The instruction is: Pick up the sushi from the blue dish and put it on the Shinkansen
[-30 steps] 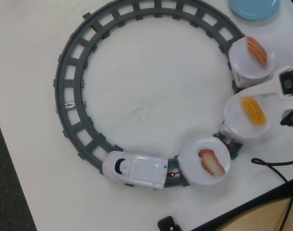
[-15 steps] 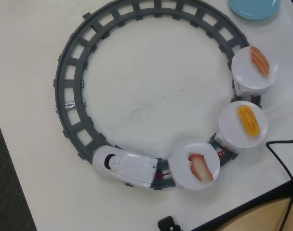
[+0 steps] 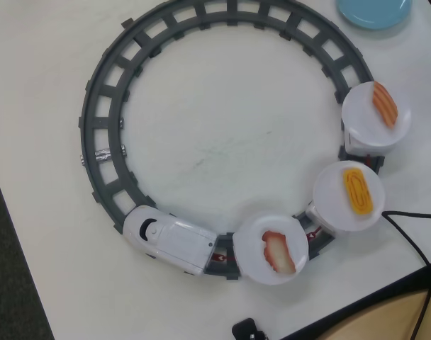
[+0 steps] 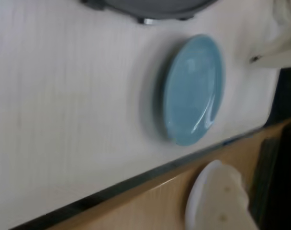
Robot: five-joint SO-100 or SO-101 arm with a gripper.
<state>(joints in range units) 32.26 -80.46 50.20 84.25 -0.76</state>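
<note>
In the wrist view, a white moulded plastic part at 5 o'clock looks like one of the fingers (image 4: 217,201). Only this part shows, so I cannot tell whether they are spread or pressed together. Beyond it, the round, flat light-blue dish (image 4: 193,88) lies bare on the white table (image 4: 64,120), near the table's edge. In the overhead view the dish (image 3: 375,10) sits at 1 o'clock, cut by the frame. The small ridged yellow-orange toy sushi piece (image 3: 357,190) rests on the middle white plate of the white toy bullet train (image 3: 169,239), at 4 o'clock on the grey circular track (image 3: 95,127). The train's nose is at 7 o'clock. A black cable (image 3: 414,241) runs just beside that plate.
</note>
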